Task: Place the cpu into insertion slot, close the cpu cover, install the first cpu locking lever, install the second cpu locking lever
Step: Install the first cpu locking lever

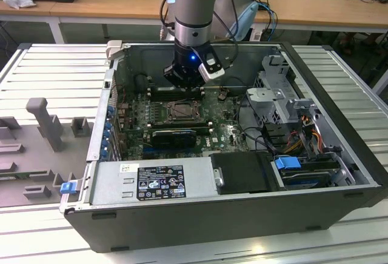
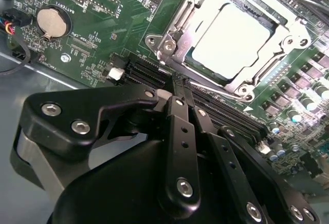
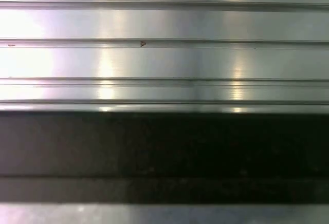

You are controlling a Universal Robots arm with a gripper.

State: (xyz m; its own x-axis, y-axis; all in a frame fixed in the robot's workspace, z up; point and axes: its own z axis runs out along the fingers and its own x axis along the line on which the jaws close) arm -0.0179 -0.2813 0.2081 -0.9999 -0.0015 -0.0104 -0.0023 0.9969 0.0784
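Ribbed aluminium bench (image 1: 36, 64) carries an open grey computer case (image 1: 230, 215) lying on its side, green motherboard (image 1: 139, 125) exposed inside. The arm reaches down into the case from above.

Black tool (image 2: 177, 88), in the second wrist view, has its fingers pressed together with nothing between them, tips just beside the dark memory slots (image 2: 149, 75) and near the square insertion slot with shiny metal rim (image 2: 175, 44).

Pale silvery-beige square cpu (image 2: 234, 39) lies flat in that slot. The thin silvery cpu cover (image 2: 285, 41), a frame with a square cut-out, appears to lie down around the chip; whether it is fully seated I cannot tell.

Risk, as a judgement: the tips sit close to the memory slots and the socket corner, so a slight sideways error could scrape the board or catch the frame edge and shift it.

Levers are hard to make out. In the exterior view the tool (image 1: 185, 82) stops just short of the far edge of the socket.
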